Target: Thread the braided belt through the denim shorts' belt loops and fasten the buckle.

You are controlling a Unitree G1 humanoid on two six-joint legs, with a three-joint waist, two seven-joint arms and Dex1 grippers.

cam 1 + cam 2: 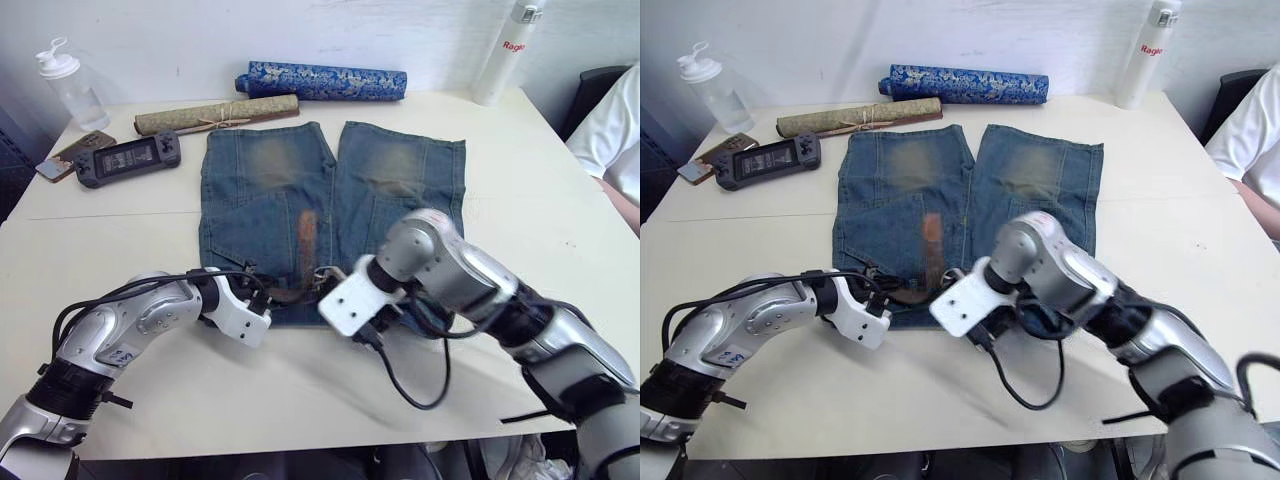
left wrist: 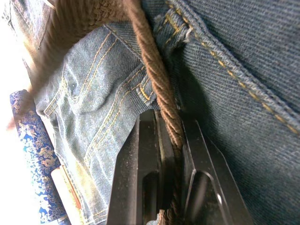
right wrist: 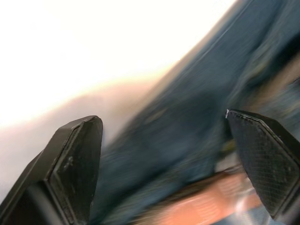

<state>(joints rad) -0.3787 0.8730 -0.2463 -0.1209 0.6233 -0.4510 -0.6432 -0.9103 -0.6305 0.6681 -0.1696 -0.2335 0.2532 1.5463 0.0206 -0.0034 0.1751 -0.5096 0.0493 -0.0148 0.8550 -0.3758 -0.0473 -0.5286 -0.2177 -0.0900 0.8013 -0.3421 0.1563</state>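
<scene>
- Here, your faded blue denim shorts (image 1: 330,200) lie flat in the middle of the cream table (image 1: 530,200), legs toward the far edge and waistband toward the near edge.
- Your left gripper (image 2: 161,176) sits at the waistband, its black fingers (image 2: 140,178) pressed onto the dark-brown braided belt (image 2: 157,79), which runs between them.
- Past the fingers, the belt rises over the denim beside a small blue belt loop (image 2: 180,30) with yellow stitching.
- The belt's tan leather tip (image 1: 307,232) points up over the shorts, just left of the middle.
- Your right gripper (image 3: 164,154) hovers just beside the waistband, its two fingers spread wide apart with nothing between them.
- Along the far edge lie a blue patterned fabric roll (image 1: 322,81) and a tan rolled mat tied with string (image 1: 216,114).
- Near the far left corner you have a black handheld console (image 1: 127,159) and a clear plastic bottle (image 1: 72,87); a white bottle (image 1: 508,52) stands toward the far right corner.
</scene>
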